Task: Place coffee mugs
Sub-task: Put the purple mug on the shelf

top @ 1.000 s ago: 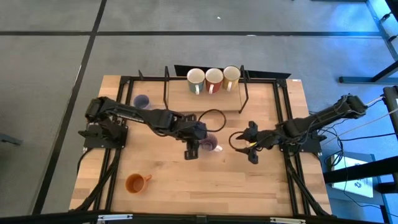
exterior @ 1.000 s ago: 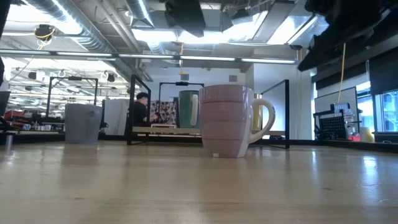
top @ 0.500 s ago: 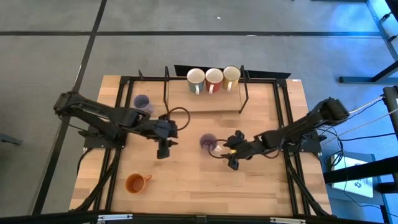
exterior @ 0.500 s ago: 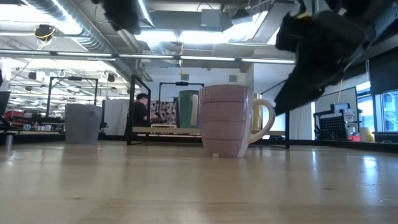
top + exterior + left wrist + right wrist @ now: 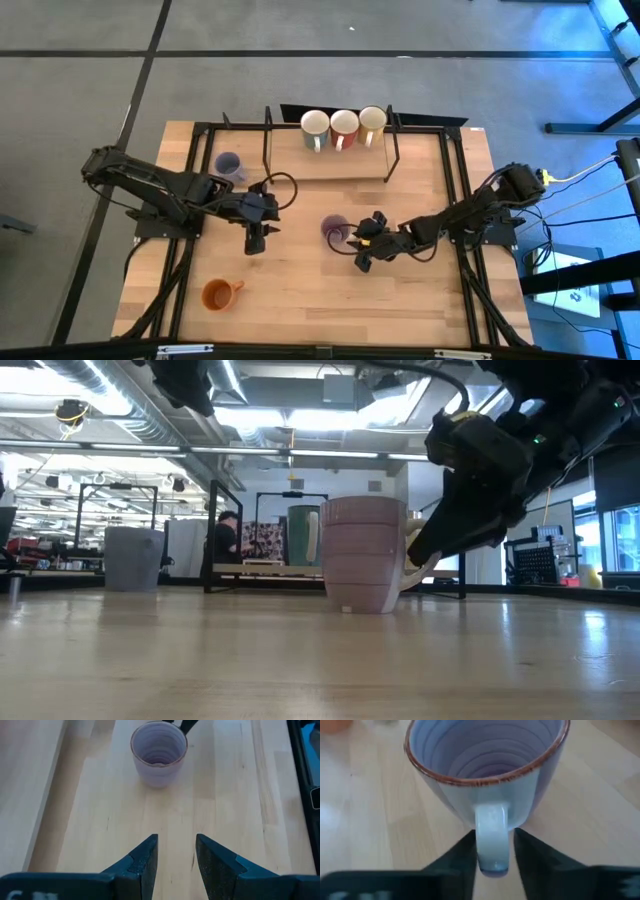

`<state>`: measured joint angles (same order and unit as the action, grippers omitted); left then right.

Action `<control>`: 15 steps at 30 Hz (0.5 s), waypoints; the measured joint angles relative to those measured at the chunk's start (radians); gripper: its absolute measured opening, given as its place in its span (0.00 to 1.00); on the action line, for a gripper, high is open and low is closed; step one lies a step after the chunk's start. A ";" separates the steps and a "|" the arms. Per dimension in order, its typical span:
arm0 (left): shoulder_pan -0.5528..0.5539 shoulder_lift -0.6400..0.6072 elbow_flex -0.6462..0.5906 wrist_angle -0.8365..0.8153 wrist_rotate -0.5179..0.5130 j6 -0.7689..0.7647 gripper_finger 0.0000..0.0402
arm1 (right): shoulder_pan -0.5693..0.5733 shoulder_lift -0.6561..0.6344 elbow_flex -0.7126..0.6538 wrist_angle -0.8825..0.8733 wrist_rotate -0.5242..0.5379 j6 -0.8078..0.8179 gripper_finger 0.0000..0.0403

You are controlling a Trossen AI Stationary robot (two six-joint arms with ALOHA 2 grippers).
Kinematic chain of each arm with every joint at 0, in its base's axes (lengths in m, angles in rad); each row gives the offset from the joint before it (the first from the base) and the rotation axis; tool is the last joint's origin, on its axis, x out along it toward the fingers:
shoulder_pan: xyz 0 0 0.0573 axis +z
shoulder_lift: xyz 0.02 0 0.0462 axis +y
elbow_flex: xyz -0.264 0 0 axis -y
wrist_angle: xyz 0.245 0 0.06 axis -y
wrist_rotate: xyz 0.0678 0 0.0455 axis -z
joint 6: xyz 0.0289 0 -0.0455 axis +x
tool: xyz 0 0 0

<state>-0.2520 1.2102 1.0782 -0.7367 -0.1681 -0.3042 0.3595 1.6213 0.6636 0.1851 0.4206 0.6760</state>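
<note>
A lavender mug [image 5: 333, 229] with a brown rim stands upright on its base at the table's middle, its handle pointing toward the table's right. My right gripper [image 5: 361, 247] is shut on that handle. My left gripper [image 5: 254, 243] hangs open to the left of this mug with nothing between its fingers [image 5: 145, 857]. A second lavender mug [image 5: 228, 163] stands at the far left and an orange mug [image 5: 216, 294] at the near left. Three mugs [image 5: 344, 127] stand in a row on the far shelf. My right gripper pinches the lavender mug's handle [image 5: 492, 827] between its two fingers [image 5: 462, 851], one on each flat side of the loop. It comes from the table's right, slanting downward [image 5: 470, 480]. The mug stands upright with its base on the table [image 5: 362, 600].
A black frame [image 5: 455, 180] runs round the table, with uprights beside the far shelf [image 5: 330, 160]. Bare wood lies between the orange mug and the middle mug. Cables loop off both arms. A person shows in the room far behind the table [image 5: 226, 535].
My left gripper has drawn away from the middle lavender mug toward the table's left edge, leaving it standing. My right gripper has moved toward the table's left up to the mug and has shut on its handle.
</note>
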 joint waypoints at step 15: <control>0.000 -0.024 0.000 0.004 0.036 -0.015 0.32 | 0.001 -0.026 0.085 -0.134 0.209 0.060 0.07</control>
<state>-0.2520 1.1859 1.0786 -0.7326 -0.1322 -0.3188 0.3607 1.5954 0.7488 0.0507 0.6292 0.7356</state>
